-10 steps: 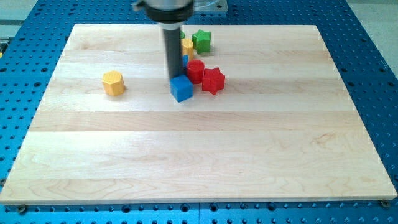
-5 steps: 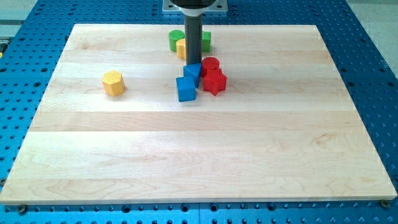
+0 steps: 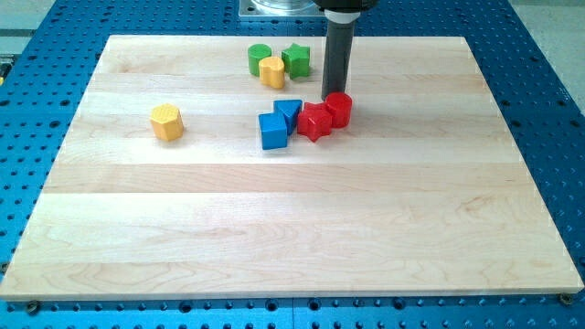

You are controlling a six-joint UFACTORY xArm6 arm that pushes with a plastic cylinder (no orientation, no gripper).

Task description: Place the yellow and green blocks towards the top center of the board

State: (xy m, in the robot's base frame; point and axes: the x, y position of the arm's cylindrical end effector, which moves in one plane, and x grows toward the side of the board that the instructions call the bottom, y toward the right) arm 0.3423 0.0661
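A green cylinder (image 3: 259, 58), a yellow block (image 3: 272, 71) and a green star (image 3: 295, 59) sit close together near the view's top centre of the board. A yellow hexagonal block (image 3: 167, 122) lies alone at the left. My tip (image 3: 335, 95) stands right of the green star, against the top edge of a red cylinder (image 3: 339, 109).
A red star (image 3: 313, 121) touches the red cylinder's left side. Left of it are a blue block (image 3: 289, 111) and a blue cube (image 3: 272, 131). The wooden board (image 3: 292, 238) lies on a blue perforated table.
My tip moved back from the blue cube, then right, past the blue blocks, to the red cylinder. The red cylinder shifted right and the blue blocks shifted slightly.
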